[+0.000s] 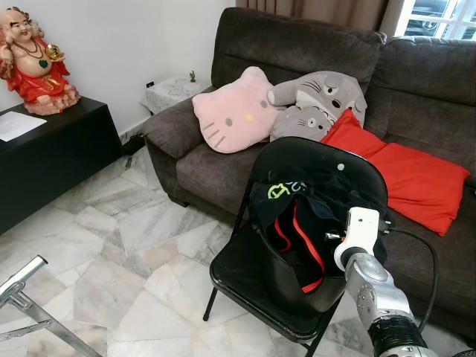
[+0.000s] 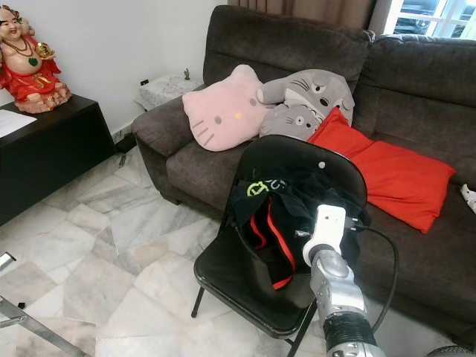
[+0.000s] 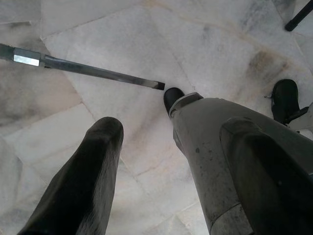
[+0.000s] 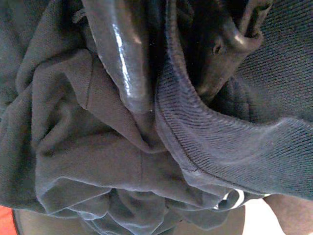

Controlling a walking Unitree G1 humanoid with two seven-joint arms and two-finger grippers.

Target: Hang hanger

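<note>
The right hand (image 4: 161, 73) is pushing into the dark garment (image 1: 312, 223) heaped on the black folding chair (image 1: 245, 275). In the right wrist view, one glossy black finger (image 4: 122, 58) is lying along a fold of the navy cloth and the other (image 4: 230, 49) is poking through beside a ribbed hem; cloth is sitting between them, though whether they are pinching it or merely resting in it I cannot tell. From the head views the silver right arm (image 1: 379, 297) is reaching up from the lower right, its white wrist block (image 1: 361, 230) sitting against the garment's right side. The garment is showing red stripes and a yellow-green logo, and is draped over the chair's seat and against its backrest. No hanger can be made out among the folds.

The left hand (image 3: 146, 161) is hanging over the marble floor (image 1: 111, 238), its two fingers spread apart, with a metal bar (image 3: 88, 71) lying beyond them.

Behind the chair a dark brown sofa (image 1: 416, 82) is carrying a pink cat cushion (image 1: 234, 111), a grey plush (image 1: 316, 104) and a red cushion (image 1: 409, 175). To the left, a black bench (image 1: 52, 149) is holding a red-robed figurine (image 1: 33, 63) and a sheet of paper (image 1: 15, 125).
</note>
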